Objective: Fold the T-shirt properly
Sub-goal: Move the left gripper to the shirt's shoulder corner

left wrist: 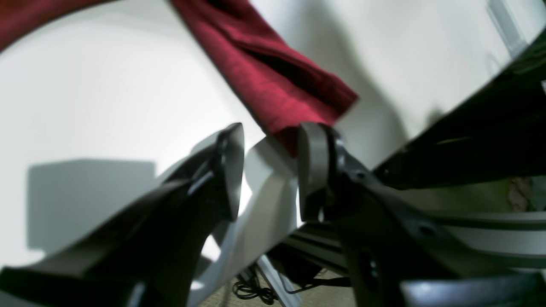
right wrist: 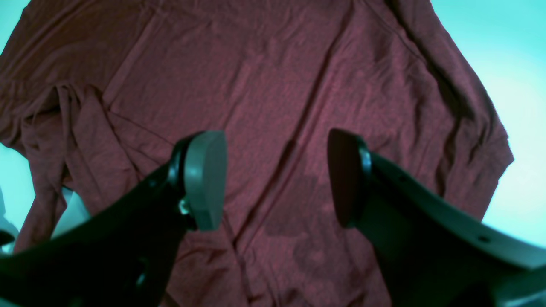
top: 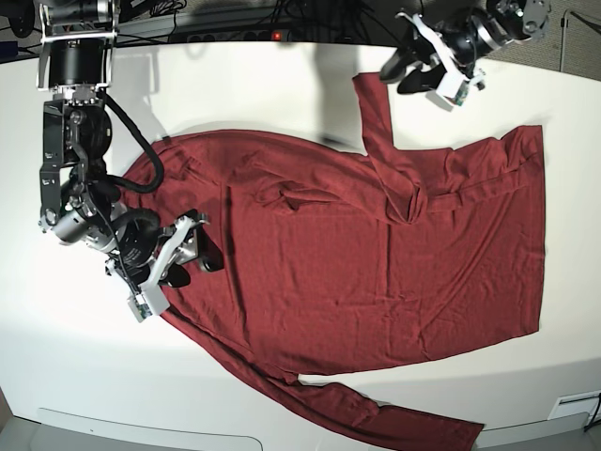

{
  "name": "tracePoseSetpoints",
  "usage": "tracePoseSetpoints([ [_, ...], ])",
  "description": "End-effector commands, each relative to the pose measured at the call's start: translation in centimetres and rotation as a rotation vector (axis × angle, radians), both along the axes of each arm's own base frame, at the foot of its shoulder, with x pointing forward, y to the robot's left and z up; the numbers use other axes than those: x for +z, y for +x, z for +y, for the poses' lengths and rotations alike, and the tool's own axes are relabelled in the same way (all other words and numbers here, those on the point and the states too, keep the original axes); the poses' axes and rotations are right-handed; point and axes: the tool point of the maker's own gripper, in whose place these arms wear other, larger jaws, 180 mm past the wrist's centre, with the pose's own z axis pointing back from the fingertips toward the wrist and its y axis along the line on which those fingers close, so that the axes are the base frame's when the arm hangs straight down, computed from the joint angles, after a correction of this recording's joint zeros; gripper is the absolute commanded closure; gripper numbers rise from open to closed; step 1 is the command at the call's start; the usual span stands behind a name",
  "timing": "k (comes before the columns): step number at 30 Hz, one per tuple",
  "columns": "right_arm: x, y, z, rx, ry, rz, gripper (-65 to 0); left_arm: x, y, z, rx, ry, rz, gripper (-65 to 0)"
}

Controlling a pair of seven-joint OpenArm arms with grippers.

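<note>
No text, label, brand, number or sign can be read in any of my three views. The shirt is plain, without print. My left tool and my right tool carry no markings that I can make out, and the white surface bears no writing.

Lab: white table, cables, robot rig.
</note>
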Motion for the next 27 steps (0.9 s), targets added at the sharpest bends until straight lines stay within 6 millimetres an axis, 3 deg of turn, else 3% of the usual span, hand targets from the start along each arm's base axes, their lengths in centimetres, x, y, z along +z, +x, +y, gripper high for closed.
tracePoseSetpoints([
  [1,1.8,0.8,0.0,0.006,0.012,-0.056,-36.6,-0.8,-1.0,0.5,-0.031,0.049,0.032,-20.7],
  [9,1.6,0.7,-0.1,0.007,0.005,-0.044,-36.6,0.3,-0.3,0.0,0.03,-0.047,0.038,-20.7],
  [15,1.5,0.7,-0.1,0.008,0.001,-0.04,-36.6,-0.6,-1.0,0.7,-0.111,0.153,-0.03,-20.7],
  [22,1.5,0.7,-0.1,0.008,0.002,-0.04,-36.6,2.8,1.1,0.3,-0.235,0.311,-0.245,-20.7],
  [27,1.5,0.7,-0.1,0.008,0.001,-0.04,-36.6,4.2,1.9,-0.2,-0.254,0.324,-0.328,-20.7],
])
